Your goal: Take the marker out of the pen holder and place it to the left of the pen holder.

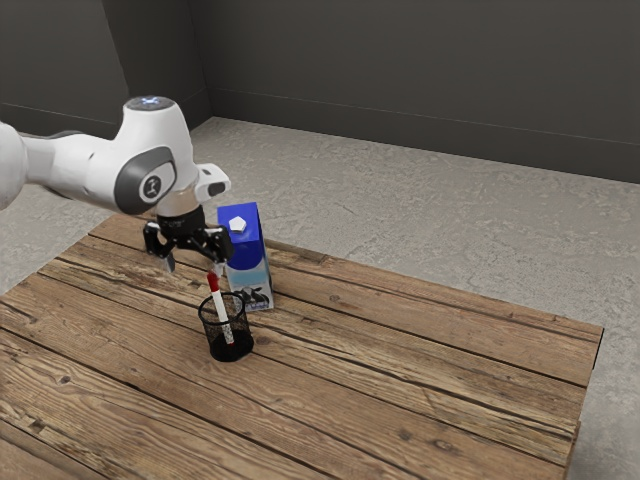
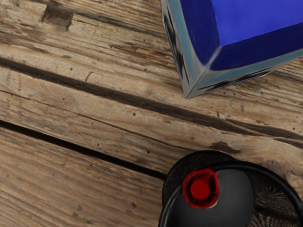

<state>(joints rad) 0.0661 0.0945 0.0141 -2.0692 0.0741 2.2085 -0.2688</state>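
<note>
The marker [image 2: 200, 189] sits in the pen holder [image 2: 253, 166], near seemingly a carton [image 2: 260, 21].

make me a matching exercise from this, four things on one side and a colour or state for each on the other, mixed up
1. marker
2. pen holder
3. carton
4. gripper

a. blue top, standing upright
b. open, fingers apart
c. red end up, leaning inside a container
d. black, mesh sides

Pairs: 1-c, 2-d, 3-a, 4-b
</note>
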